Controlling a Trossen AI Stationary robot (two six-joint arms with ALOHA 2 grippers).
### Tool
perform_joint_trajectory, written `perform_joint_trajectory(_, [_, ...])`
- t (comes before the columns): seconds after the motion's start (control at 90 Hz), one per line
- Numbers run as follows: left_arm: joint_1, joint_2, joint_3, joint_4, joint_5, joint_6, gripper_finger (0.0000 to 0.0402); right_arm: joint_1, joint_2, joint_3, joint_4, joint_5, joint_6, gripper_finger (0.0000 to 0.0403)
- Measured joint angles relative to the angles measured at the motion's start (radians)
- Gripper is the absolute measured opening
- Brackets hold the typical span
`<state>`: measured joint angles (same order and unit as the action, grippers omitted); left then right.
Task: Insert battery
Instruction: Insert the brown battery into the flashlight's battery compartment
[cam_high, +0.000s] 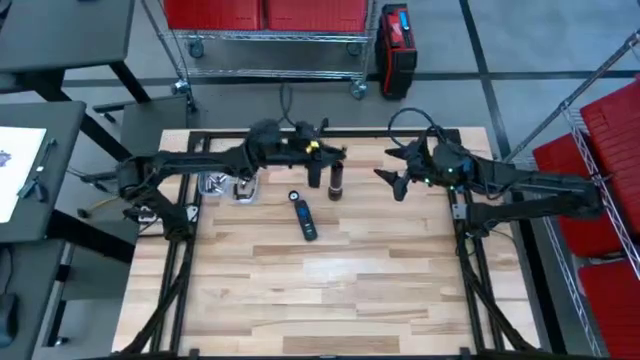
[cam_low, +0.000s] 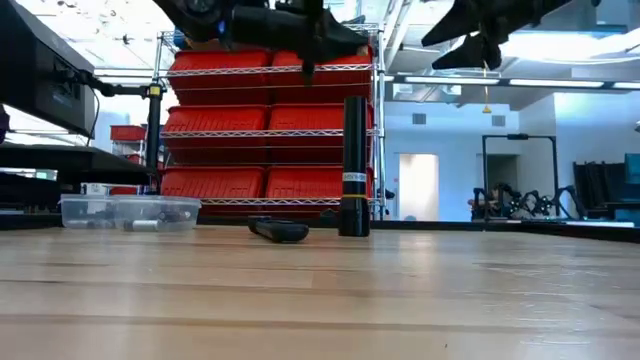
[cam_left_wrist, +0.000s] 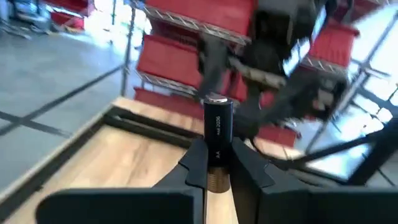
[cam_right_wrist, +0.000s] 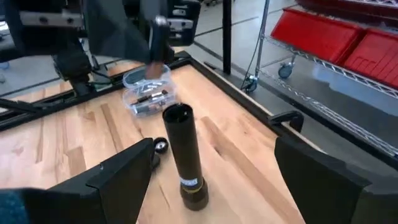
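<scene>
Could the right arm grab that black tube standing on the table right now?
Probably yes. The right end effector is open, raised beside the upright tube, with nothing between them. The left end effector, holding a battery, hovers on the tube's other side, so it shouldn't block.

The battery (cam_left_wrist: 217, 134) pinched in the left gripper (cam_left_wrist: 217, 163) carries a strip of pale print running along its dark side, and the letters "AA" can be made out. The upright flashlight body (cam_right_wrist: 185, 158) wears a light label band near its base; nothing on it is legible.
</scene>
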<state>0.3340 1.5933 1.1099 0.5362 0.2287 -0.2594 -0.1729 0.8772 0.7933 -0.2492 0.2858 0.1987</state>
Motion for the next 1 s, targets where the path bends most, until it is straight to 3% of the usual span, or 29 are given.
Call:
perform_joint_trajectory(0.211, [-0.001,-0.005,-0.001,-0.093,-0.030,0.032,0.0016,0.031,0.002,0.000,-0.046,0.000,0.033,0.0322])
perform_joint_trajectory(0.422, [-0.011,-0.007,-0.001,-0.016,0.014,0.031,0.0016,0.030,0.034,0.000,0.063,-0.005,0.030,0.0322])
perform_joint_trajectory(0.7, [-0.040,-0.014,0.009,0.069,0.085,0.004,0.0016,-0.008,0.186,0.000,0.480,-0.292,0.004,0.0318])
perform_joint_trajectory(1.0, [-0.053,-0.074,0.010,0.057,0.119,0.027,0.0016,-0.014,0.270,0.046,0.573,-0.342,0.004,0.0277])
